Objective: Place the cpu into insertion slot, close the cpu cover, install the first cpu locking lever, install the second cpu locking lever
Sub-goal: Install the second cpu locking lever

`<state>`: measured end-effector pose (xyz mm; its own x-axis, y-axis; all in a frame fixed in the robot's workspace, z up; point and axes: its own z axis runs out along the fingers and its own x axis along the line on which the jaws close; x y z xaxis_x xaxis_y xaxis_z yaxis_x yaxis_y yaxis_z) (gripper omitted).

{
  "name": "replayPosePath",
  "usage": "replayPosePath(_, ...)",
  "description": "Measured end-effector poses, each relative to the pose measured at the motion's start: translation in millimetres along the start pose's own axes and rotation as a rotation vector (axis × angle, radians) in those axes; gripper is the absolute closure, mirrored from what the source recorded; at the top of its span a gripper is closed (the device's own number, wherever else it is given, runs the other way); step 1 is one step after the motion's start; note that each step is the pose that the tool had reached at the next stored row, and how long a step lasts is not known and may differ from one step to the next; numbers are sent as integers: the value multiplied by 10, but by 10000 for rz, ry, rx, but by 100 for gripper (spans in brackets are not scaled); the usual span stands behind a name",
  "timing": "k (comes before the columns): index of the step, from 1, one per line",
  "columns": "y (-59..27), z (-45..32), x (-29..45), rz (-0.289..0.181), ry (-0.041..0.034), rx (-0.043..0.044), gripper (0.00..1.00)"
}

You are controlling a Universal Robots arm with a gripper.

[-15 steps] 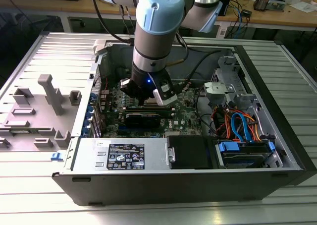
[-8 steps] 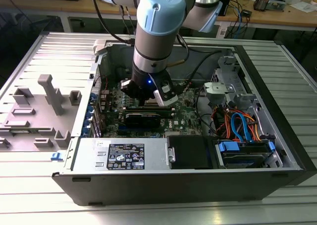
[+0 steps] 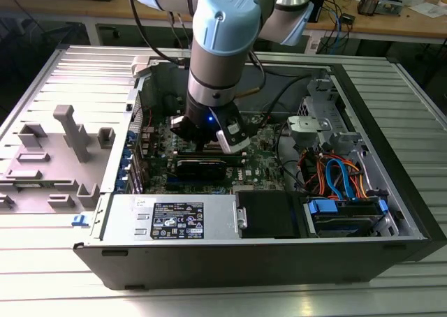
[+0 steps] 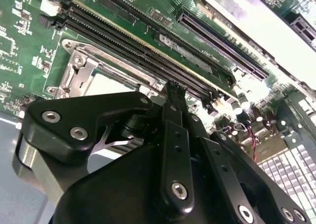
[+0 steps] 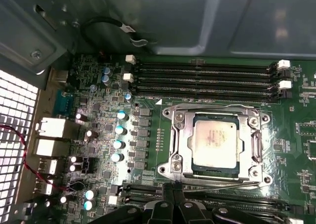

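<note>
The cpu (image 5: 216,143) is seated in the insertion slot (image 5: 181,119), with the cpu cover (image 5: 180,145) closed flat around it. The gripper (image 5: 173,187) is held pressed together just beside the slot's edge, above the green circuit board (image 5: 148,150).

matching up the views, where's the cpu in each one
Exterior view: I can't make it out; the gripper hangs over the board there.
First wrist view: cpu lies in the socket, beside the memory slots.
Second wrist view: cpu above the gripper's black body.
Shared landmark: the memory slots.
</note>
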<state>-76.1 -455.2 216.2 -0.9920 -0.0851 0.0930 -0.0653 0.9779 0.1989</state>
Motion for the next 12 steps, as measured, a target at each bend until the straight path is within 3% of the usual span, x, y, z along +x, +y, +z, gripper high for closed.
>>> replayPosePath(3,-7,37,7,-1,-1,-9,89)
replayPosePath(12,-13,95,50,-28,-17,-265,89)
